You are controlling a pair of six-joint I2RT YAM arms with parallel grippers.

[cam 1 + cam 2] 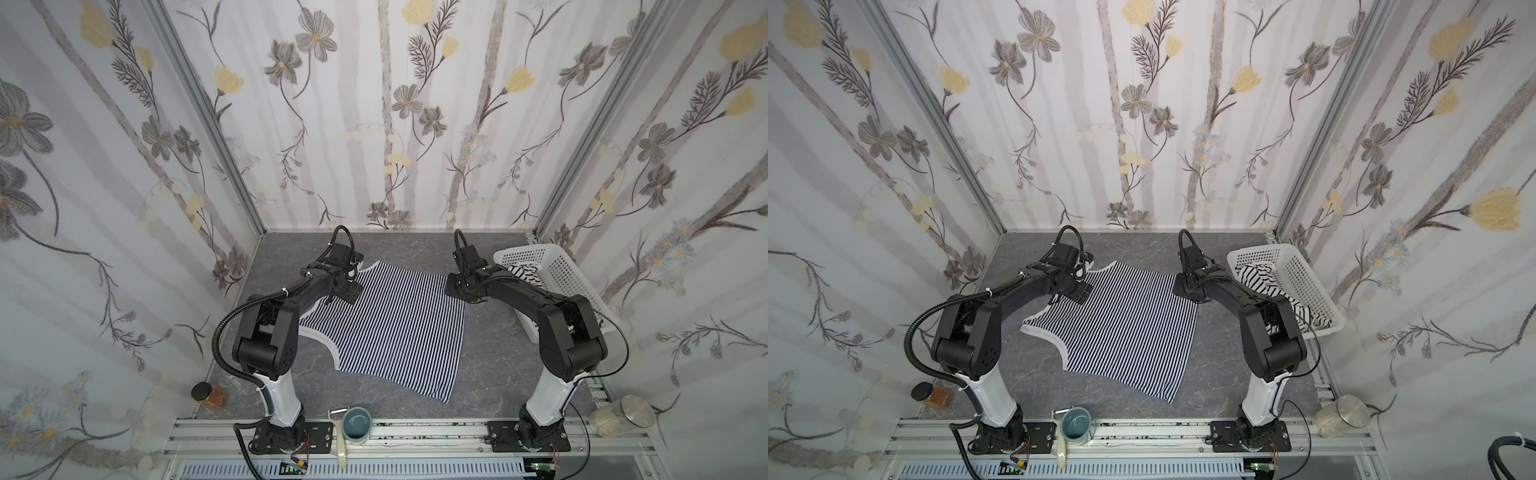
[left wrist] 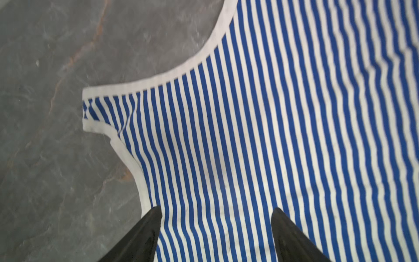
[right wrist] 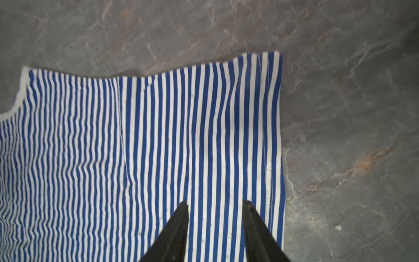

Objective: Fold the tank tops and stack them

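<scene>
The soft tank top with thin navy and white stripes and white trim [image 1: 395, 328] lies spread out flat in the middle of the grey stone-look table [image 1: 498, 365]. It is not folded yet. The other tank top, white with wide black stripes [image 1: 1258, 272], sits bunched up in the white plastic basket with holes [image 1: 557, 270] on the right side of the table. The left claw [image 2: 216, 208] hangs over the navy top beside a white-trimmed shoulder strap [image 2: 102, 113]. Its two fingers are spread wide and pinch nothing. The right claw [image 3: 216, 202] hangs over the far corner of the same top, close to its side edge. Its fingers are also apart, with a smaller gap, and they hold nothing. I think the first fold is about to start. Next, each claw likely needs to go down, pinch its end of the far edge, and then both must lift together so the cloth folds over evenly without bunching.
</scene>
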